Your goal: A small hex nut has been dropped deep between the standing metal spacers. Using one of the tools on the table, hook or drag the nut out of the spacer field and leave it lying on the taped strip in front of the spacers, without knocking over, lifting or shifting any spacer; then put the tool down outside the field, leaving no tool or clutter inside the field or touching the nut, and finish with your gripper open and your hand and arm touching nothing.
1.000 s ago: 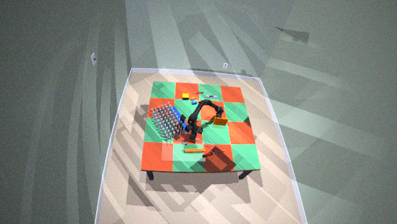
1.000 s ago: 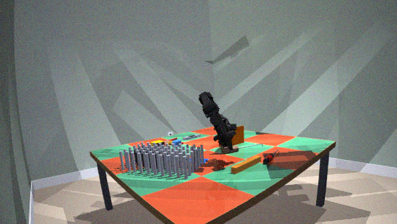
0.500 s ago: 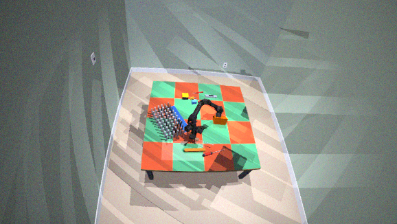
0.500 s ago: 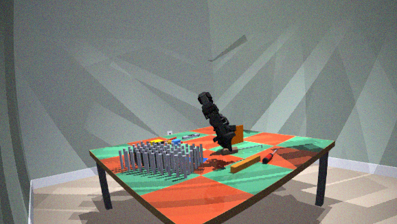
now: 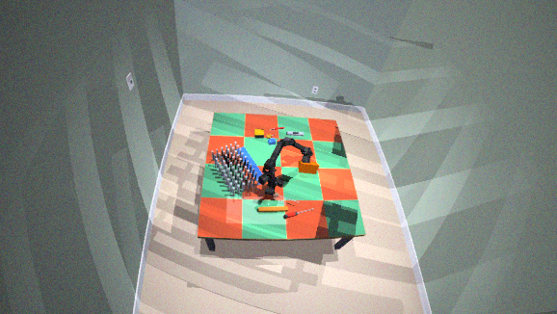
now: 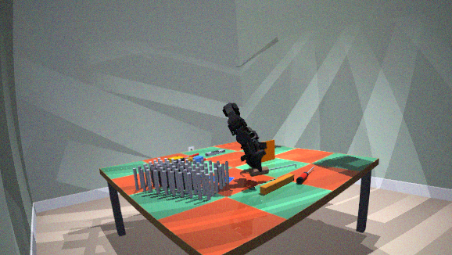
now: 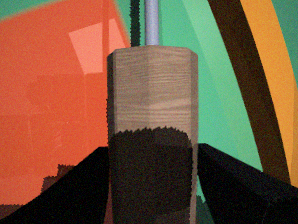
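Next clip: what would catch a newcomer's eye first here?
Probably the dense block of grey upright spacers at the left of the red-and-green checkered table, with a blue strip along its arm-facing side. Next, the black arm bent low beside them, its gripper shut on a wooden tool handle with a thin metal shaft.

Black blocky jointed arm (image 6: 243,133) on orange base (image 5: 308,167), with dark angular hand (image 6: 254,166).

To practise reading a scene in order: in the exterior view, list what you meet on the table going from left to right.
Field of grey spacers → claw shut on a wooden-handled tool → orange bar → red-handled screwdriver.
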Robot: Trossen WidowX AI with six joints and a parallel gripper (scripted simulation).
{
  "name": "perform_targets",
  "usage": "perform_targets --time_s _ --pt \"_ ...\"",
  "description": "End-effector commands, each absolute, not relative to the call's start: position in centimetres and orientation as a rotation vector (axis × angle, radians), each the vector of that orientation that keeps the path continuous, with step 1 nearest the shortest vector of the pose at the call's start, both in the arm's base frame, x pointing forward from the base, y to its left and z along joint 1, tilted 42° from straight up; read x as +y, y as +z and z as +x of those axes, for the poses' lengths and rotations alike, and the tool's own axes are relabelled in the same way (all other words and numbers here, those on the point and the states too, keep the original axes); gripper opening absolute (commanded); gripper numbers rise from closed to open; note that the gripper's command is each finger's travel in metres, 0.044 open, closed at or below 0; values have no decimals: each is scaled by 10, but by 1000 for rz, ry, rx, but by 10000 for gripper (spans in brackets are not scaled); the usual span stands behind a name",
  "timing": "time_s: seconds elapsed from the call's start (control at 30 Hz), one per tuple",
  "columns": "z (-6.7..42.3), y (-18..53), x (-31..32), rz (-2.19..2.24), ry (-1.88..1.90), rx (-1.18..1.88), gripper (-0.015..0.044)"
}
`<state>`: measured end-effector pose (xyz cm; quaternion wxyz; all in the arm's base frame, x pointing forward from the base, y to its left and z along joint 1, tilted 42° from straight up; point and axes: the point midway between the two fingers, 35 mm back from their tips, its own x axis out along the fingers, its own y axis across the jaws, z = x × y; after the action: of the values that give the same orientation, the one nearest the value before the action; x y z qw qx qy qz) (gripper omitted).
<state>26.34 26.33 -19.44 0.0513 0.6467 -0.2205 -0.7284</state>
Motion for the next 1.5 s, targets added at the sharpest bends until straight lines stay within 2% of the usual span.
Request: perform_targets --time_s 0.0,1.27,1.47 --pt "264 -196 262 1971 -2214 -662 0" --pt "260 -215 240 1970 -2212 -664 0" --pt "260 -214 241 1967 -2215 -673 158"
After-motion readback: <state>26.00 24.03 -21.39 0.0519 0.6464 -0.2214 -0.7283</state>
